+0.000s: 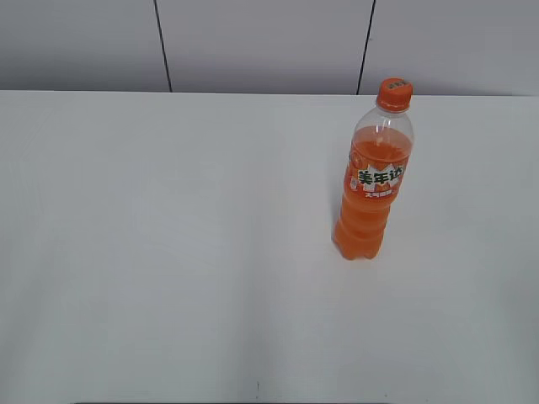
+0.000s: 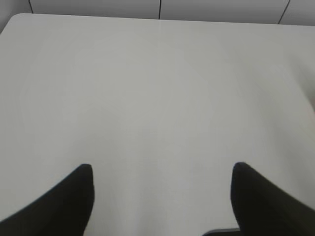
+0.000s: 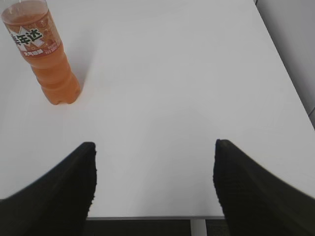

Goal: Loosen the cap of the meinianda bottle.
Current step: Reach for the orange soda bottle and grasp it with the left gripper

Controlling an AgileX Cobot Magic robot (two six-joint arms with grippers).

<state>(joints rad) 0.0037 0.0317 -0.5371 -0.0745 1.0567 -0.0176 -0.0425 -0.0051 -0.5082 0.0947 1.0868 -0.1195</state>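
I see both my left gripper (image 2: pixel 160 169) and right gripper (image 3: pixel 155 147) spread wide and holding nothing above the white table (image 1: pixel 168 252), with the meinianda bottle (image 1: pixel 370 181) upright right of centre, well apart from both, its cap (image 1: pixel 394 93) on.

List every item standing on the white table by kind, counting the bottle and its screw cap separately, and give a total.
Meinianda bottle, orange soda, upright: 1
Cap, orange, on the bottle's neck: 1
Total: 2
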